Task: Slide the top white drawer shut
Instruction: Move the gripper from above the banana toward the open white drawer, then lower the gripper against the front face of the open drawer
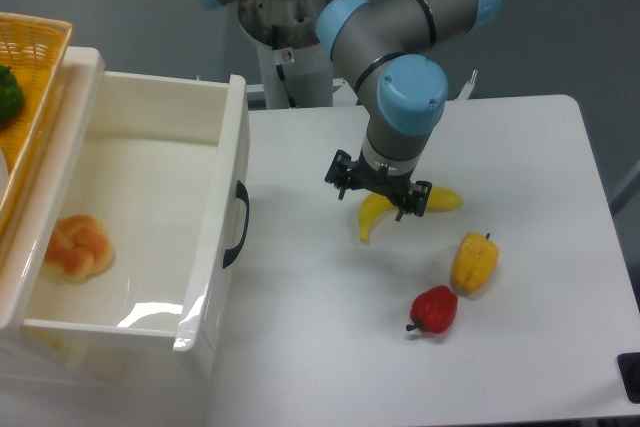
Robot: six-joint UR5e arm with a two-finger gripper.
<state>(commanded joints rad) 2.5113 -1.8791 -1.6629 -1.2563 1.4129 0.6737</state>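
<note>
I have the top white drawer (150, 227) pulled well out on the left side of the scene, its front panel facing right with the black curved handle (237, 224) on it, and a bread roll (78, 246) lying on its floor toward the left wall. Nothing is touching the drawer, so I judge the close has not begun and I am in the approach step. My gripper (377, 190) hangs above the white table (540, 147), well to the right of the drawer front, with its fingers spread and holding nothing; it sits just over the banana (376, 215). Nearer to the camera and further right lie a yellow pepper (474, 262) and a red pepper (434, 309), close together. A woven yellow basket (30, 77) stands at the far left, beyond the drawer. Next I would carry the gripper left and down to the front panel near the handle, then push steadily leftward, keeping the contact square so the drawer runs straight in.
</note>
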